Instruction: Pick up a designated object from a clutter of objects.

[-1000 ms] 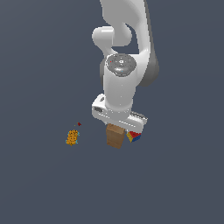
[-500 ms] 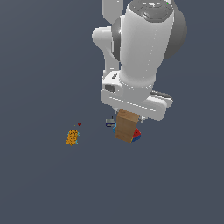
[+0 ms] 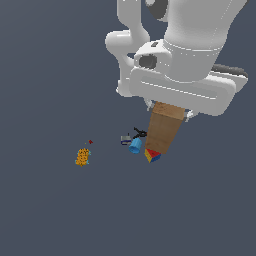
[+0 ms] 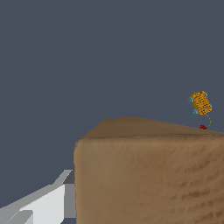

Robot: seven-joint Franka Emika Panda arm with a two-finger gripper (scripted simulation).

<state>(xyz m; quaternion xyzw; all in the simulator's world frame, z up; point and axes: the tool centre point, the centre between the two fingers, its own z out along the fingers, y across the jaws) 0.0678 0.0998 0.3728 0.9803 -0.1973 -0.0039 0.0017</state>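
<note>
The designated object, a plain tan-brown box, hangs tilted above the floor, its top tucked under the white hand. My gripper is shut on it; the fingertips show on both sides of its top in the exterior view. In the wrist view the box fills the lower part, with one pale finger beside it. Below lie other items of the clutter: a red-yellow-blue cube, a blue cup and a black clamp-like piece.
An orange speckled box and a tiny red piece lie apart, toward the exterior view's left. The floor is plain dark grey. The white arm fills the upper right of the exterior view.
The hand has risen with the brown box in its grip, lifting it off the floor. The cube, the cup and the clamp, partly hidden before, now show below it.
</note>
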